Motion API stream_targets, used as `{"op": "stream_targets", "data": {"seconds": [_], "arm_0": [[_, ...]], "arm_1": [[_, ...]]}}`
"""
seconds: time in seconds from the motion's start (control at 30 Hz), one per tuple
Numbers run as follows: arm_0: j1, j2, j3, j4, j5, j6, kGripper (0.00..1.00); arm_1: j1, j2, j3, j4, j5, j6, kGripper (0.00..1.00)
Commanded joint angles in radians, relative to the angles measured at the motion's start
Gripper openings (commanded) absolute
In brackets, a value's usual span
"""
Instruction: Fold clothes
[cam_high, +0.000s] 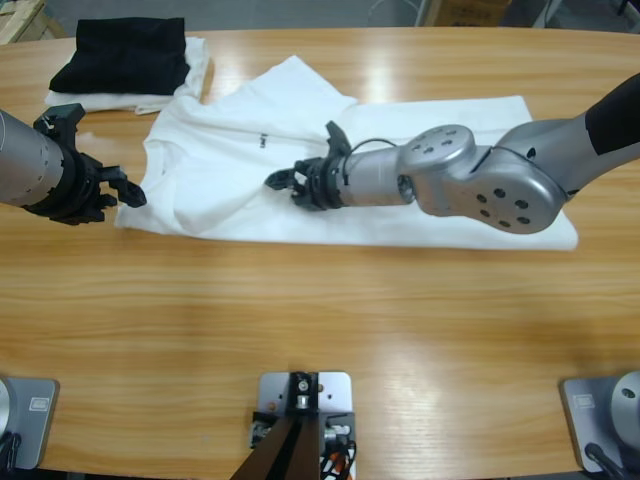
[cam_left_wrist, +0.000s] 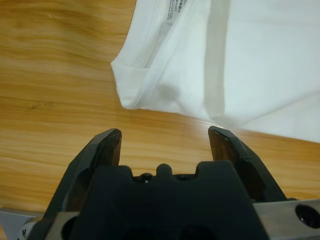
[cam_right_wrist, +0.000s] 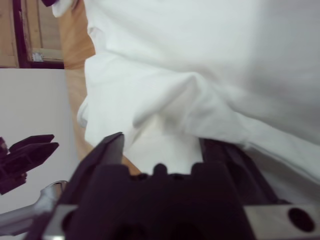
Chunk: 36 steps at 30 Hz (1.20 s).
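Note:
The clothes, a white T-shirt (cam_high: 300, 150), lie spread across the middle of the table, with a tiny dark logo (cam_high: 263, 141) showing. My left gripper (cam_high: 118, 192) hovers open over bare wood just off the shirt's left corner (cam_left_wrist: 135, 85); in the left wrist view that gripper (cam_left_wrist: 165, 136) holds nothing. My right gripper (cam_high: 297, 181) reaches in from the right over the middle of the shirt. Its jaws stand apart in the right wrist view (cam_right_wrist: 162, 147), with a raised fold of the shirt (cam_right_wrist: 175, 95) lying between them and covering the tip of the right-hand one.
A folded black garment (cam_high: 122, 52) rests on a folded white cloth (cam_high: 195, 60) at the back left corner. The right arm's large silver elbow (cam_high: 490, 185) hangs over the shirt's right half. Bare wood (cam_high: 330, 310) runs along the near side.

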Motion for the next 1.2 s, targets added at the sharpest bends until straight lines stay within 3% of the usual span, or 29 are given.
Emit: {"op": "stream_targets", "data": {"seconds": [0.03,0.17,0.3,0.87,0.9,1.0,1.2], "arm_0": [[0.009,0.022,0.034,-0.009,-0.009,0.008,0.669],[0.009,0.024,0.036,-0.009,-0.009,0.008,0.669],[0.009,0.026,0.035,-0.009,-0.009,0.008,0.669],[0.012,0.027,0.043,-0.009,-0.009,0.011,0.669],[0.012,0.027,0.045,-0.009,-0.009,0.011,0.669],[0.012,0.027,0.045,-0.009,-0.009,0.011,0.669],[0.012,0.027,0.046,-0.009,-0.009,0.01,0.669]], "arm_1": [[0.004,0.053,0.018,0.003,-0.012,-0.014,0.771],[0.004,0.062,0.022,-0.027,-0.012,-0.014,0.595],[0.004,0.064,0.024,-0.034,-0.014,-0.016,0.489],[-0.014,0.062,0.031,-0.053,-0.069,-0.016,0.478],[-0.014,0.064,0.033,-0.06,-0.068,-0.016,0.458],[-0.014,0.071,0.037,-0.074,-0.067,-0.032,0.172],[-0.014,0.077,0.041,-0.077,-0.066,-0.034,0.149]]}}
